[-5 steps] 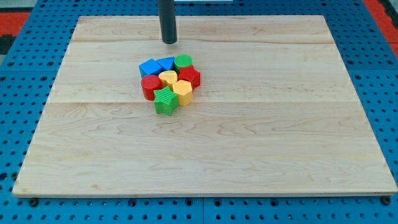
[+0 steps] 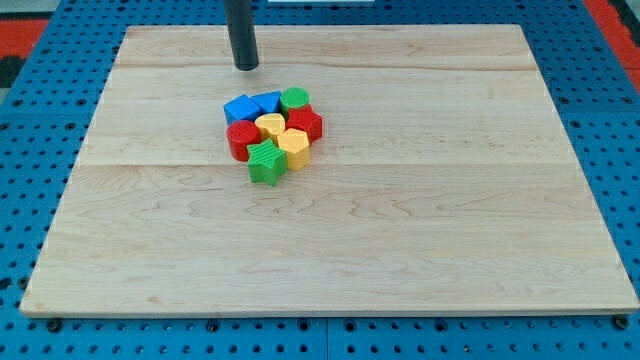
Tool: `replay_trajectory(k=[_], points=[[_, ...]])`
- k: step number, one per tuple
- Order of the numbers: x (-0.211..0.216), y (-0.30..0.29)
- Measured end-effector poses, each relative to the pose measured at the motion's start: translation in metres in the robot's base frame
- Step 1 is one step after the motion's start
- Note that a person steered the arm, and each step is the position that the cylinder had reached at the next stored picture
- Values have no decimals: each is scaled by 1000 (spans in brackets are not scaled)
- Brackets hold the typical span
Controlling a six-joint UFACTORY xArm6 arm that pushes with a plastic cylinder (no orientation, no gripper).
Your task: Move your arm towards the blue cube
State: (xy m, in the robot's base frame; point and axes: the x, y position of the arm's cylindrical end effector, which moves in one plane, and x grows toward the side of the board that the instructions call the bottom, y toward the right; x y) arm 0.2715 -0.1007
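Observation:
The blue cube (image 2: pixel 240 108) sits at the upper left of a tight cluster of blocks near the board's middle. My tip (image 2: pixel 246 67) stands on the board above the cluster, a short gap above the blue cube. A second blue block (image 2: pixel 268 101) lies just right of the cube. The cluster also holds a green cylinder (image 2: pixel 294 98), a red block (image 2: pixel 305 122), a red cylinder (image 2: pixel 241 139), two yellow blocks (image 2: pixel 270 124) (image 2: pixel 293 143) and a green star (image 2: pixel 265 161).
The wooden board (image 2: pixel 450 200) lies on a blue pegboard (image 2: pixel 20 200). Red strips show at the view's top corners.
My tip has moved to the view's left, from above the second blue block to above the blue cube. The blocks have not moved.

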Motion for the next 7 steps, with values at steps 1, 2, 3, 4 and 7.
replay_trajectory(k=[1, 2, 3, 4, 7], points=[[0, 0], [4, -25], [4, -28], [4, -36], [2, -110]])
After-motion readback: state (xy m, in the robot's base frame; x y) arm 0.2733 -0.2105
